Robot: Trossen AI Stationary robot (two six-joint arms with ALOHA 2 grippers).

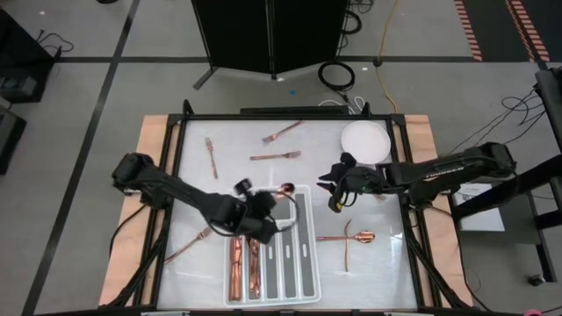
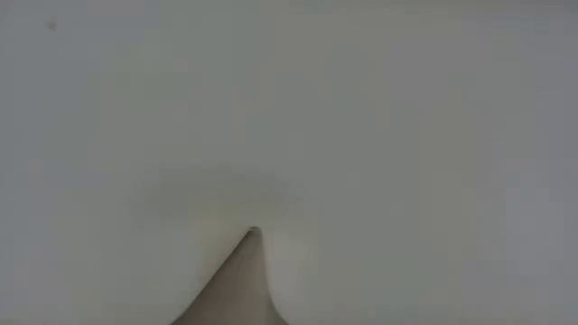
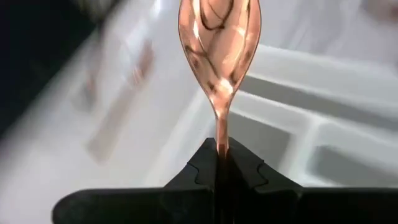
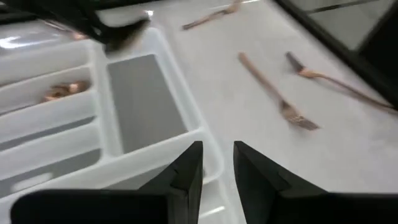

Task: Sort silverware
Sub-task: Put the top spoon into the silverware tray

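Left gripper [image 3: 222,163]: we log it clamped on a copper spoon [image 3: 219,46] by the handle, over the white tray [image 1: 305,263]'s far end. Right gripper [image 4: 217,165]: slightly parted, empty, beside the tray. Silverware: 4 forks [image 1: 276,156] on the table, more pieces [image 1: 243,263] in tray slots

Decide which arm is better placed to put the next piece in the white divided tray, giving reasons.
Left. The left gripper already clamps a shiny copper spoon above the white divided tray; the right gripper is open and empty beside it.
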